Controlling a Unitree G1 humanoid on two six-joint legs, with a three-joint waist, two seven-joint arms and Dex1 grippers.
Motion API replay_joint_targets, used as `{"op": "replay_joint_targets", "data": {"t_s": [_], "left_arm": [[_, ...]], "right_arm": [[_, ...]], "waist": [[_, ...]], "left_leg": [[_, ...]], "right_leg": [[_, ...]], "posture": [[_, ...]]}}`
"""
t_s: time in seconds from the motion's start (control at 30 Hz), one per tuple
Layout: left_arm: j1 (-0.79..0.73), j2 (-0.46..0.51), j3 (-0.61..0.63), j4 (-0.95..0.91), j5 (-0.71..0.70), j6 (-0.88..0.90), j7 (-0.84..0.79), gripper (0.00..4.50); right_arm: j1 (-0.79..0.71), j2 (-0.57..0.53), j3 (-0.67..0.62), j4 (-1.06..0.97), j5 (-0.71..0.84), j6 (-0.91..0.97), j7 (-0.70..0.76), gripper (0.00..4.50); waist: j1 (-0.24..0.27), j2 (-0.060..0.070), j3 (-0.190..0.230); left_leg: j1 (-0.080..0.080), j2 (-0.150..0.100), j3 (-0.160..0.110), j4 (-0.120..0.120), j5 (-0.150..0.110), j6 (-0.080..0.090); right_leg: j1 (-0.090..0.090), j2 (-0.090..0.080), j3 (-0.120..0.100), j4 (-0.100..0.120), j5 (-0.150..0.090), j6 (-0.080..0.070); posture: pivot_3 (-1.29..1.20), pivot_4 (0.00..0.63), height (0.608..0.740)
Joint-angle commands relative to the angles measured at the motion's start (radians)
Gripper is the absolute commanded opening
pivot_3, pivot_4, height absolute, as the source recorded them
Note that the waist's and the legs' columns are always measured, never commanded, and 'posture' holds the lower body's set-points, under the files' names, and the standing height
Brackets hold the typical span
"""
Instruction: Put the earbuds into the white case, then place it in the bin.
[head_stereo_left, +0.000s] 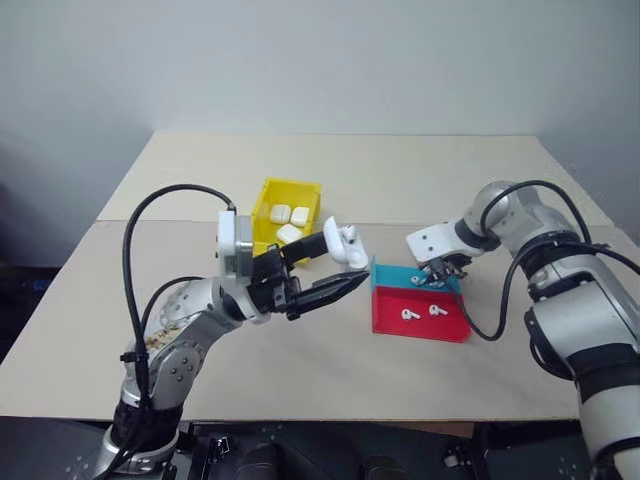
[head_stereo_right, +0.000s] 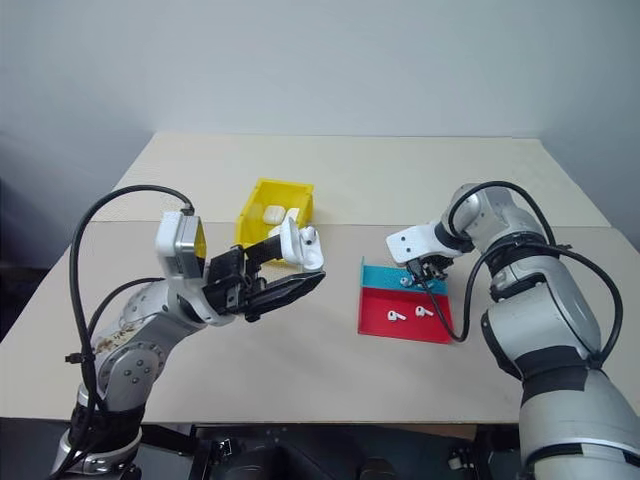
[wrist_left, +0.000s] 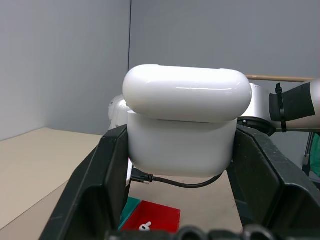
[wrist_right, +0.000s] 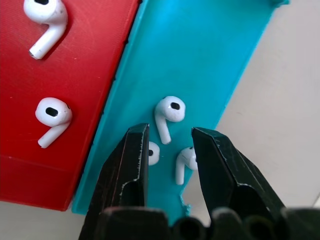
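Observation:
My left gripper (head_stereo_left: 345, 265) is shut on the white case (wrist_left: 182, 145) and holds it in the air between the bin and the tray. Its lid (head_stereo_left: 333, 233) is flipped open, and one earbud (head_stereo_left: 348, 236) sticks up from the case. My right gripper (wrist_right: 170, 132) points down over the teal half of the tray, its fingers apart. Three earbuds lie there: one (wrist_right: 167, 112) just ahead of the fingertips, one (wrist_right: 184, 162) between the fingers, and one (wrist_right: 153, 152) half hidden by a finger. Two more earbuds (head_stereo_left: 409, 315) (head_stereo_left: 437, 310) rest on the red half.
The yellow bin (head_stereo_left: 268, 190) stands on the table behind the left gripper and holds three white cases (head_stereo_left: 290, 222). The red-and-teal tray (head_stereo_left: 450, 328) lies to the right of the held case. A black cable loops from each arm.

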Motion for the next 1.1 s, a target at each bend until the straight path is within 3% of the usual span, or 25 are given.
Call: {"op": "replay_joint_targets", "data": {"t_s": [0.03, 0.87, 0.97, 1.07, 1.1], "left_arm": [[-0.003, 0.003, 0.016, -0.046, -0.006, -0.018, 0.012, 2.81], [0.018, 0.020, 0.021, -0.074, -0.006, -0.020, 0.038, 2.81], [0.022, 0.023, 0.024, -0.079, -0.006, -0.020, 0.041, 2.81], [0.025, 0.025, 0.026, -0.082, -0.006, -0.020, 0.043, 2.81], [0.026, 0.026, 0.026, -0.082, -0.006, -0.020, 0.044, 2.81]], "right_arm": [[-0.028, 0.007, -0.002, 0.014, -0.037, -0.020, -0.052, 1.72], [0.008, 0.045, 0.001, 0.047, -0.107, -0.011, -0.122, 1.72], [0.016, 0.047, 0.000, 0.048, -0.108, -0.010, -0.126, 1.10], [0.023, 0.049, -0.011, 0.049, -0.100, -0.005, -0.119, 0.10], [0.026, 0.050, -0.017, 0.048, -0.093, -0.003, -0.111, 0.01]], "waist": [[-0.001, 0.000, 0.000], [-0.002, 0.000, 0.000], [-0.001, 0.000, 0.000], [-0.002, 0.000, 0.000], [-0.002, 0.000, 0.000]], "left_leg": [[0.000, 0.000, 0.000, 0.000, 0.000, 0.000], [0.000, 0.000, 0.000, -0.001, 0.000, -0.001], [0.000, 0.000, 0.000, -0.001, 0.000, 0.000], [0.001, 0.000, 0.000, -0.001, 0.000, 0.000], [0.001, 0.000, 0.000, -0.001, 0.000, 0.000]], "right_leg": [[0.000, 0.000, 0.000, 0.000, 0.000, 0.000], [-0.001, 0.000, 0.000, 0.001, 0.000, 0.000], [-0.001, 0.000, 0.000, 0.001, 0.000, 0.000], [-0.001, 0.000, 0.000, 0.001, 0.000, 0.000], [0.000, 0.000, 0.000, 0.002, 0.000, 0.000]], "posture": [[0.00, 0.150, 0.740], [0.00, 0.150, 0.740], [0.00, 0.150, 0.740], [0.00, 0.150, 0.740], [0.00, 0.150, 0.740]]}}
